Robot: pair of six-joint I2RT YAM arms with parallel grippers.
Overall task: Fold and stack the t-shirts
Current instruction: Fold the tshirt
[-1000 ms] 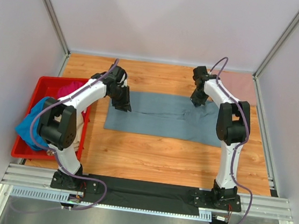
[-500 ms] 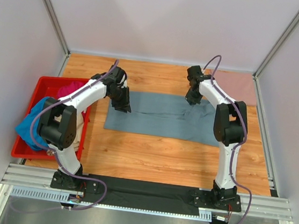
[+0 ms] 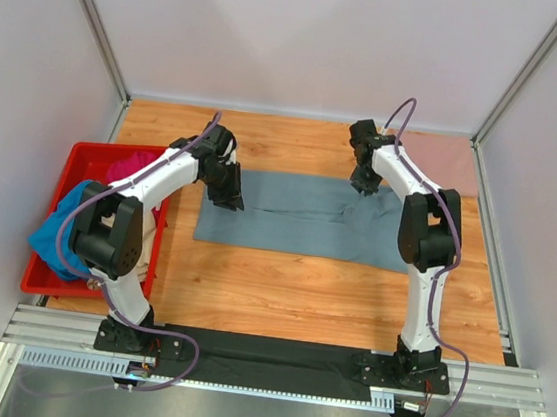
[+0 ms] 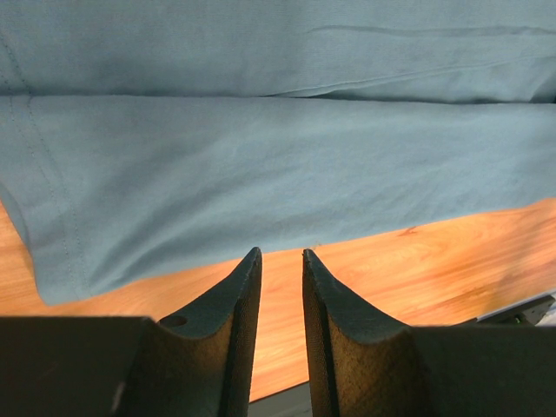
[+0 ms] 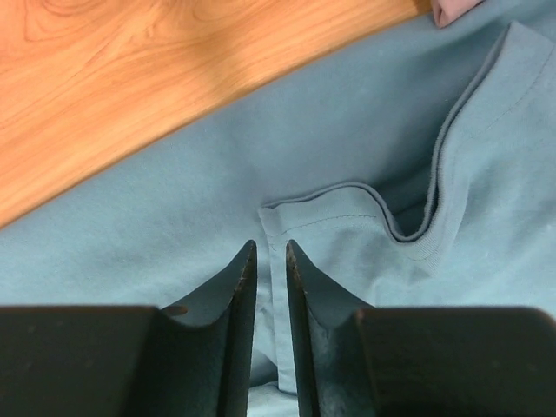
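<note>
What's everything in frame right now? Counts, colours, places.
Slate grey-blue cloth t-shirt: 1, grey-blue, partly folded mid-table.
Dusty-pink cloth: 1, pink, table's far right corner.
Red plastic bin: 1, red, table's left side.
Magenta cloth: 1, magenta, inside bin.
Bright blue cloth: 1, blue, draped over bin's near-left rim.
Wooden table: 1, orange-brown, under everything.
Left gripper: 1, black fingers narrowly apart, empty, by t-shirt's left end.
Right gripper: 1, black fingers narrowly apart, over t-shirt's sleeve hem.

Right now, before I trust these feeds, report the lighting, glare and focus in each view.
Top external: even light, sharp, no glare, only faint shadows on the grey-blue t-shirt. Left wrist: cloth sharp, left gripper dark and soft-edged, warm sheen on the table. Right wrist: sleeve hem seams crisp, right gripper dark, the table slightly blurred at the top.
</note>
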